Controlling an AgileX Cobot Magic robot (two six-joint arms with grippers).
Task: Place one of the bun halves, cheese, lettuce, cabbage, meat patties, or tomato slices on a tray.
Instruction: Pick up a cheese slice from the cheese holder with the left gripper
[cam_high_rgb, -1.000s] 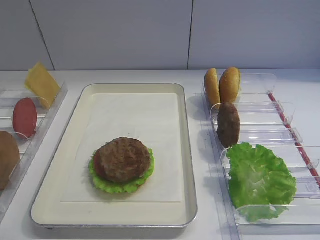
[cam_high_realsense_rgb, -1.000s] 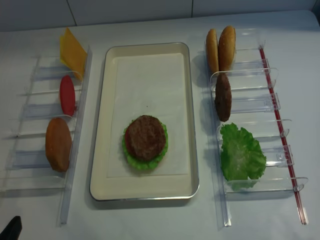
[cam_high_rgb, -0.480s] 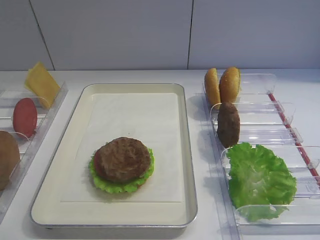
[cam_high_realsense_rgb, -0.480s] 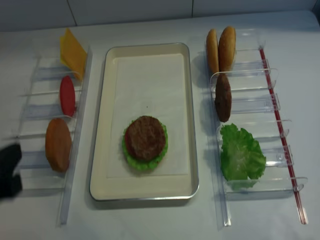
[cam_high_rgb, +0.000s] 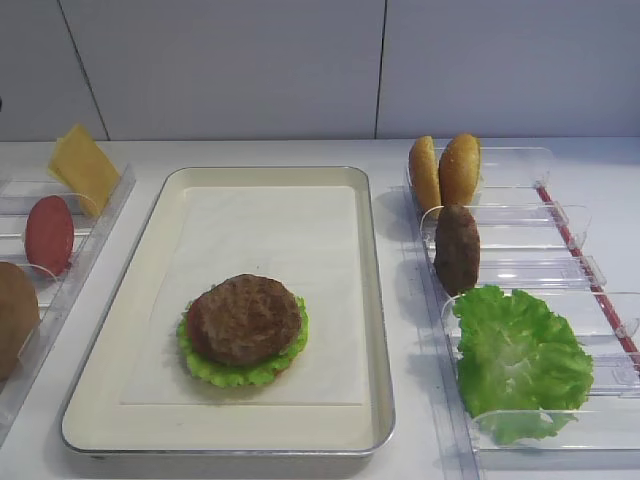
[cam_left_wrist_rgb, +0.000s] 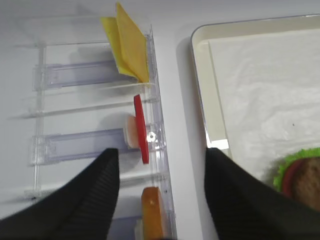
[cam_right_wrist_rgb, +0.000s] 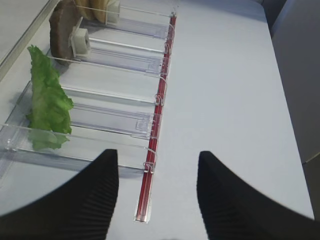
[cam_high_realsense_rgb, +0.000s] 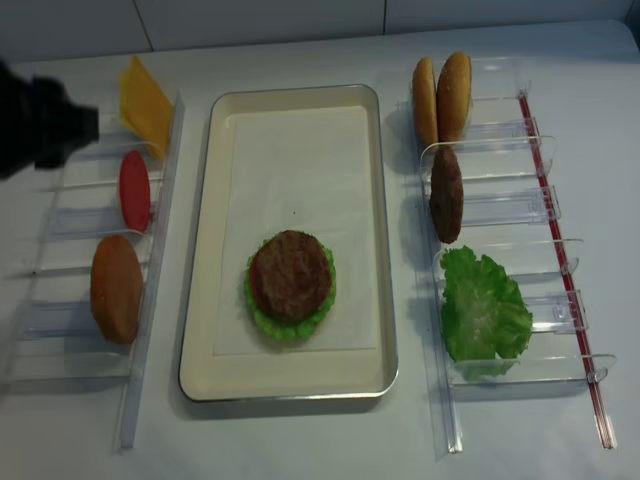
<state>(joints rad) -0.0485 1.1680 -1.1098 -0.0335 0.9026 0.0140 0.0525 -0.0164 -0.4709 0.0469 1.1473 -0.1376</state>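
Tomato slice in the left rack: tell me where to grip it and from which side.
Grip the tomato slice by its upper rim, coming down from above with one finger on each flat face. It stands on edge in the clear rack, so only the top edge is free. The left gripper is open above it.

On the tray (cam_high_realsense_rgb: 205, 300) sits a patty (cam_high_realsense_rgb: 290, 275) atop lettuce (cam_high_realsense_rgb: 262, 318); left of the tray, cheese (cam_high_realsense_rgb: 145, 104), tomato slice (cam_high_realsense_rgb: 134, 190) and bun half (cam_high_realsense_rgb: 116, 288) stand in bins

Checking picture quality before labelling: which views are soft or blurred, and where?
Realsense overhead: the left arm is a dark smear, the tray sharp. Left wrist: the near fingers are blurred, the cheese crisp. Right wrist: the lettuce is clear.
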